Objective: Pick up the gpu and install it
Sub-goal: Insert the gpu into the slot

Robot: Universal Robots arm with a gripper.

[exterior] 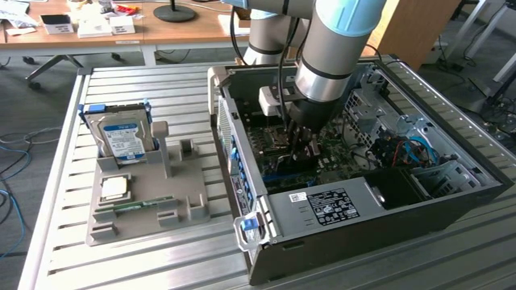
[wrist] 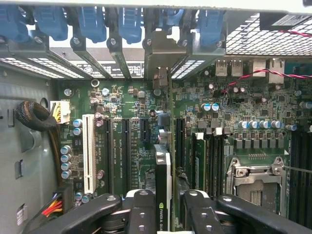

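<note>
Black two-finger gripper (wrist: pixel 164 214) closed on gpu (wrist: pixel 163 168), thin green card with black edge, standing edge-on over motherboard slot inside open grey computer case (exterior: pixel 322 208), at 6 o'clock of metal bracket; risk: card tilted, misses slot, contacts bend

In the exterior view the arm (exterior: pixel 327 54) runs off the top edge and holds the claw (exterior: pixel 300 151) inside the computer case (exterior: pixel 363 199). In the wrist view the gpu (wrist: pixel 163 187) stands edge-on, its faces unseen, its lower end and the fingers (wrist: pixel 141 212) cut off by the bottom edge.
</note>
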